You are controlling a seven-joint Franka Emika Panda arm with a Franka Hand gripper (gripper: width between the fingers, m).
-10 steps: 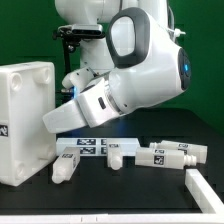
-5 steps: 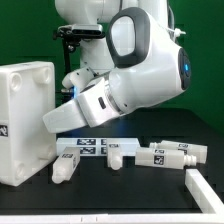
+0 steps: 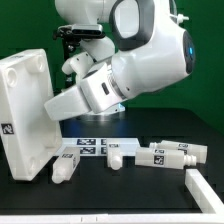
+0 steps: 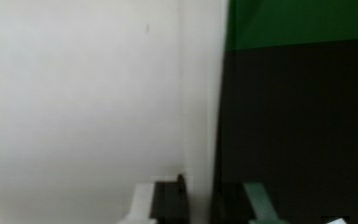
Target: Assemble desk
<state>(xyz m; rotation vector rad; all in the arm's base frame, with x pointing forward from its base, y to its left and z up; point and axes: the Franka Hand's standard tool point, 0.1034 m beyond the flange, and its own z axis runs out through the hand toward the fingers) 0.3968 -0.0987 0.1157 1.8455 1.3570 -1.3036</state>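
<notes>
**Ops A:** Status pls. Where's the desk?

**Ops B:** Not built yet. The tabletop panel (image 3: 25,115) is at 9 o'clock in the exterior view, up on edge and tipped off vertical. I can't tell if its lower edge sits on the table (image 3: 200,128). The legs (image 3: 165,155) lie loose and flat in a row from approx 6 to 4 o'clock. The nearest one is just beside the panel's lower corner. There's also a white rail (image 3: 205,180) at 5 o'clock, away from the action.

**Ops A:** Gripper?

**Ops B:** The gripper (image 3: 50,110) is at the panel's 3 o'clock edge. Jaws are pinched almost fully closed, and I read that as a nip on the panel's thin rim. The wrist view shows the white panel face right alongside the fingers (image 4: 158,203), but the contact spot is too dark for me to confirm.

**Ops A:** Which step?

**Ops B:** My guess is reorienting the panel so the corner sockets end up where legs can go in. I see no leg fitted.

**Ops A:** What does the next move need?

**Ops B:** IMO the panel has to go down flat w/ sockets up. A thin-rim pinch on a big panel means leverage, so it could twist or slip. I'd go slow, keep the wrist steady, and land it clear of the leg at 6 o'clock. Only then would I let go and head for a leg.
</notes>
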